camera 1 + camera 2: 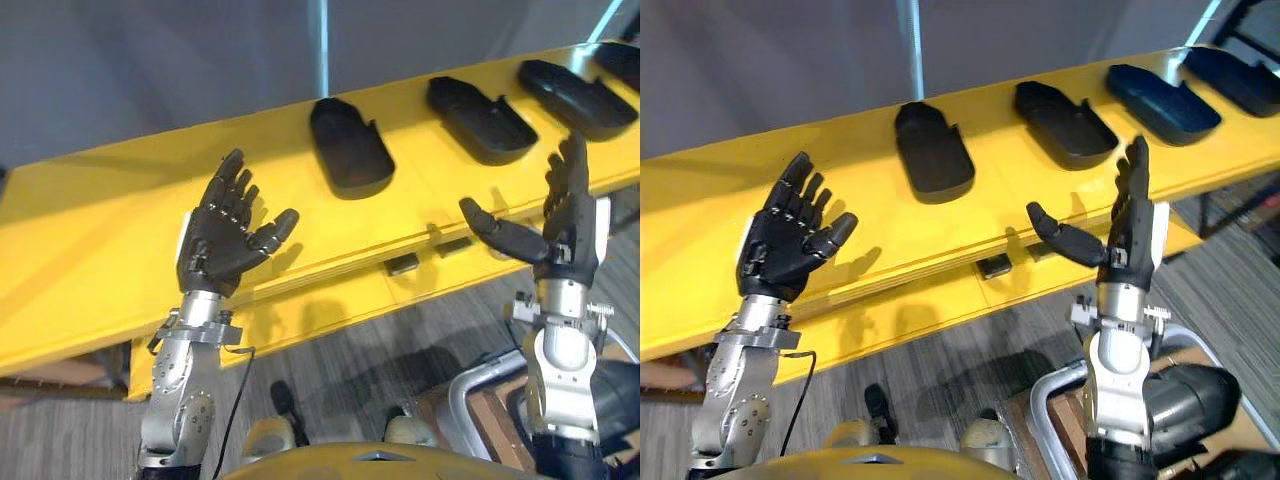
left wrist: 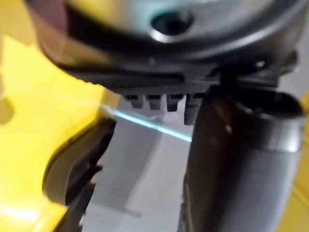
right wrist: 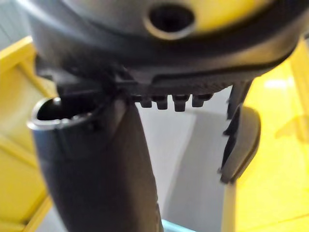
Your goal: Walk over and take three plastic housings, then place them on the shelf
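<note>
Left hand (image 1: 222, 240), fingers spread and empty, stands raised before the long yellow wooden table (image 1: 90, 210); on it lie four shallow black plastic housings (image 1: 933, 150) in a row, the rightmost fuller in the right eye view; right hand (image 1: 566, 222) also spread, empty

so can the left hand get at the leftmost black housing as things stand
Probably yes: the left hand is open and empty, and the leftmost housing lies ahead to its right on the yellow surface, with only bare surface between them and nothing on it.
</note>
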`<state>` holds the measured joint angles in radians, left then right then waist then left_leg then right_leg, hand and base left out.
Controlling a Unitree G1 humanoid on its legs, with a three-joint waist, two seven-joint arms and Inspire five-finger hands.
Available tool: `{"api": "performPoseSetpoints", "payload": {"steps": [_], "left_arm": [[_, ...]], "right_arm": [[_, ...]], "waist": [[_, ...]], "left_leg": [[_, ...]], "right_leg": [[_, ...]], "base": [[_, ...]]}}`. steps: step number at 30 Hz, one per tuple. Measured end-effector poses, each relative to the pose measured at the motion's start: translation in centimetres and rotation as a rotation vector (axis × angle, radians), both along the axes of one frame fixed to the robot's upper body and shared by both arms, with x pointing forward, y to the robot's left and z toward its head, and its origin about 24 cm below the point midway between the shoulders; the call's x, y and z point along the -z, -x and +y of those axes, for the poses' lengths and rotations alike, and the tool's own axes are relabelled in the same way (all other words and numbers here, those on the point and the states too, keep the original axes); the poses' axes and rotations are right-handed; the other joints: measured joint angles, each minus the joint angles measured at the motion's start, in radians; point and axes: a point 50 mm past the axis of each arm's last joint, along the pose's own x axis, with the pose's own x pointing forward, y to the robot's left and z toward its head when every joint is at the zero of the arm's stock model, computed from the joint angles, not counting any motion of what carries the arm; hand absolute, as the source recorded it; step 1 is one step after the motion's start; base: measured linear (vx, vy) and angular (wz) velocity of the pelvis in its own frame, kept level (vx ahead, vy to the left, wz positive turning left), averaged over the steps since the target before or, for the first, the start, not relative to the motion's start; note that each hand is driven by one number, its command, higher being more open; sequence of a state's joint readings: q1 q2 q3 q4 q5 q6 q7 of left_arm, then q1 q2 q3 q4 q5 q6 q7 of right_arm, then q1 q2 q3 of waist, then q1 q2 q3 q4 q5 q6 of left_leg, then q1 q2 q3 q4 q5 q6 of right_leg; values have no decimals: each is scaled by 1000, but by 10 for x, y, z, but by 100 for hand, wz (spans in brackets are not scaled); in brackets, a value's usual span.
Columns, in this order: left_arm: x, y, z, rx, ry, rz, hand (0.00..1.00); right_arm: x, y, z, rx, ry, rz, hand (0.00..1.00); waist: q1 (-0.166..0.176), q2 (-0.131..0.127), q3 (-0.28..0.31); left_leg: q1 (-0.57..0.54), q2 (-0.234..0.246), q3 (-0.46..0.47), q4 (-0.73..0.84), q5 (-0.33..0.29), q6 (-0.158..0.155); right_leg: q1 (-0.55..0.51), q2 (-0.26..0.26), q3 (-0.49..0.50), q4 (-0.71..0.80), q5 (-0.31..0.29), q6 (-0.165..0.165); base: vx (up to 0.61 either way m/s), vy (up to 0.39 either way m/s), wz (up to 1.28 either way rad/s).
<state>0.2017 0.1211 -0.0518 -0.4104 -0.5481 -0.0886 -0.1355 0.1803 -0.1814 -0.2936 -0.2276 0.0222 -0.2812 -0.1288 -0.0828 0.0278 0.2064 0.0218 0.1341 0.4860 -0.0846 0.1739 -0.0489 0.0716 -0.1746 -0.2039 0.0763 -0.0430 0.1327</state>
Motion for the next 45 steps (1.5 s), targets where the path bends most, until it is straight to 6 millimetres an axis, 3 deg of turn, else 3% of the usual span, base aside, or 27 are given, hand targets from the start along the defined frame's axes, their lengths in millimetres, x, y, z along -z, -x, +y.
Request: {"api": "performPoseSetpoints", "payload": {"steps": [3,5,8,11,14,16,18,19,21,23,25,26,30,34,35,37,38,39,40,41,42,44,45], "left_arm": [[-3,-4,-20,82,17,-9,100],[-2,-7,-31,118,31,10,100],[3,-15,-38,126,31,48,100],[5,-16,-37,110,33,65,100],[8,-15,-45,136,35,80,100],[9,-14,-48,153,33,86,100],[11,-14,-45,136,12,95,100],[12,-14,-43,128,7,100,100],[15,-13,-31,80,0,114,100],[19,-10,-11,-5,-1,130,100],[21,-7,-1,-46,-2,135,100],[21,-5,4,-62,-6,125,100],[21,-3,7,-59,15,115,100],[19,-2,-3,-6,30,99,100],[17,-1,-9,29,34,86,100],[14,0,-14,60,40,68,100],[12,0,-16,78,46,58,100],[12,-1,-18,85,52,67,100],[12,-2,-18,85,52,68,100],[15,-6,-19,89,50,79,100],[16,-8,-20,92,48,82,100],[18,-9,-19,110,78,85,100],[18,-8,-18,115,81,84,100]], "right_arm": [[9,21,-5,66,-26,52,100],[14,42,-19,137,-4,97,100],[15,64,-40,245,23,137,100],[15,73,-48,274,-28,122,100],[20,78,-47,262,-84,130,100],[22,72,-40,222,-103,129,100],[21,52,-21,108,-129,103,100],[20,45,-16,75,-134,90,100],[14,18,1,-33,-134,50,100],[2,-19,23,-184,-99,9,100],[-8,-33,36,-254,-69,-20,100],[-11,-37,43,-265,-61,-33,100],[2,-33,45,-238,-103,29,100],[39,0,24,-59,-296,118,100],[52,17,17,-5,-359,155,100],[60,27,17,5,-415,169,100],[58,26,21,-24,-442,152,100],[48,18,30,-93,-429,96,100],[46,16,33,-109,-426,81,100],[37,7,42,-162,-418,31,100],[29,-2,49,-209,-398,0,100],[22,-12,60,-244,-338,-14,100],[22,-14,63,-249,-332,-12,100]], "waist": [[-41,-4,-3],[-91,-8,-7],[-132,-17,-15],[-147,-20,-20],[-157,-16,-25],[-150,-5,-39],[-107,3,-41],[-95,5,-40],[-54,10,-37],[5,28,-37],[42,54,-35],[54,71,-40],[57,38,-34],[29,34,-24],[21,23,-1],[21,2,15],[24,-19,27],[30,-10,29],[29,-9,29],[26,-5,25],[28,1,27],[40,9,31],[52,8,31]], "left_leg": [[54,3,109,0,-29,-11],[102,1,197,-1,-56,-21],[134,4,288,-2,-82,-39],[140,17,333,-4,-85,-45],[123,35,313,0,-75,-54],[81,39,235,13,-77,-53],[-10,45,50,121,-136,-43],[-29,49,12,158,-155,-43],[-77,66,-134,280,-220,-32],[-123,70,-343,431,-303,-31],[-121,66,-413,463,-378,-34],[-113,61,-416,455,-415,-56],[-118,15,-405,467,-413,-54],[-91,-6,-392,471,-421,-44],[-39,-4,-363,466,-434,-37],[5,-6,-311,470,-447,-25],[29,-10,-253,471,-455,-9],[34,9,-170,456,-452,19],[32,12,-157,453,-451,25],[14,21,-133,444,-439,41],[-6,29,-127,434,-420,52],[-27,51,-125,428,-392,47],[-32,57,-123,427,-386,44]], "right_leg": [[-19,1,111,-7,18,8],[-23,3,193,-13,28,19],[-52,12,272,-29,41,26],[-84,14,266,-27,40,29],[-91,25,219,-27,51,24],[-111,33,202,-30,53,15],[-126,44,210,-53,84,-10],[-125,48,213,-62,92,-14],[-124,67,242,-69,104,-22],[-118,90,303,-79,108,-25],[-125,102,331,-80,108,-23],[-126,99,338,-78,110,-20],[-133,51,327,-50,113,-5],[-166,35,321,52,111,0],[-160,36,335,100,111,1],[-159,28,334,126,119,13],[-170,15,261,122,151,32],[-170,17,177,21,245,21],[-173,18,153,37,238,12],[-198,7,85,165,141,-52],[-204,-12,36,290,50,-74],[-184,-51,-14,425,-27,-91],[-171,-70,-27,458,-36,-104]], "base": [[52,36,-108],[35,53,-113],[-23,34,-92],[-41,-21,-55],[-6,-55,4],[10,-68,25],[41,-64,-7],[28,-43,-26],[-4,-10,-51],[-41,55,-82],[-62,155,-56],[-48,190,-31],[19,176,1],[32,126,-13],[-27,133,-48],[-121,132,-88],[-298,123,-165],[-320,101,-148],[-239,45,-121],[-226,41,-56],[-194,31,-44],[-150,-38,-17],[-129,-131,-17]]}}
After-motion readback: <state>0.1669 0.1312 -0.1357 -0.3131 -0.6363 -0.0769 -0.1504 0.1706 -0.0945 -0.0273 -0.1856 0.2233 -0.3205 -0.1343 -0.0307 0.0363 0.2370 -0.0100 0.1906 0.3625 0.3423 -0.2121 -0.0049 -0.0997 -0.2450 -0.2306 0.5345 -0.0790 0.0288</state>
